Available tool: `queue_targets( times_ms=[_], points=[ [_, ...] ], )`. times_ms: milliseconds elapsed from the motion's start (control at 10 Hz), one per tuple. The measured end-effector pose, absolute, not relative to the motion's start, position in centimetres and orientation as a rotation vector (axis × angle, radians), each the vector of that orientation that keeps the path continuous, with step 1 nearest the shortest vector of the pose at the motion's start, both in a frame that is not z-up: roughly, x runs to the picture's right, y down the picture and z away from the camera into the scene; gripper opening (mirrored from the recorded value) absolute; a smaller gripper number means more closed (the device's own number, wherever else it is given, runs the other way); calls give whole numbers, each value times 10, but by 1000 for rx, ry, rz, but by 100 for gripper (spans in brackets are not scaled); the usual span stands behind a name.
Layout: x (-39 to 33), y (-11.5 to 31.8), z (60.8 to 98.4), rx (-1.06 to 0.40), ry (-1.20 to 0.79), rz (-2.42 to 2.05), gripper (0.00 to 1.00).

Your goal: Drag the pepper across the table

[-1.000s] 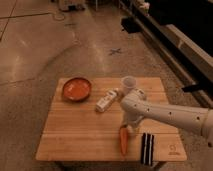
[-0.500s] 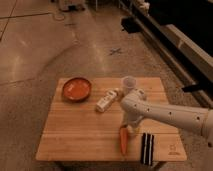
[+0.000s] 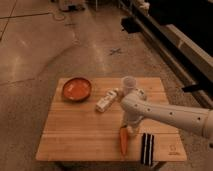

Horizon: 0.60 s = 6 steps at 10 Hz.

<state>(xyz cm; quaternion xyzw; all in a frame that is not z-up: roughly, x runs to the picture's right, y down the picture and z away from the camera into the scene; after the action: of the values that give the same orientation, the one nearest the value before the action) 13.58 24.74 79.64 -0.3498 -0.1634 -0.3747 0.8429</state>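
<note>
The slim orange pepper (image 3: 123, 141) lies lengthwise on the light wooden table (image 3: 75, 135), near the front edge and right of centre. My white arm reaches in from the right. My gripper (image 3: 130, 128) points down at the pepper's far end and seems to touch it. The arm's wrist hides the contact point.
A round orange-red bowl (image 3: 76, 88) stands at the back left. A white bottle (image 3: 105, 101) lies on its side near the middle. A pale cup (image 3: 129, 83) stands at the back. A black-and-white striped object (image 3: 146, 148) lies right of the pepper. A small dark mark (image 3: 172, 149) sits at the front right corner.
</note>
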Motion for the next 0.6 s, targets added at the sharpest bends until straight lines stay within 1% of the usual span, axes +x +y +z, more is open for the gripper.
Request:
queue_targets(
  times_ms=[200, 600],
  points=[
    [132, 245, 780, -723, -394, -809, 61],
    [121, 250, 777, -713, -429, -843, 61]
  ],
)
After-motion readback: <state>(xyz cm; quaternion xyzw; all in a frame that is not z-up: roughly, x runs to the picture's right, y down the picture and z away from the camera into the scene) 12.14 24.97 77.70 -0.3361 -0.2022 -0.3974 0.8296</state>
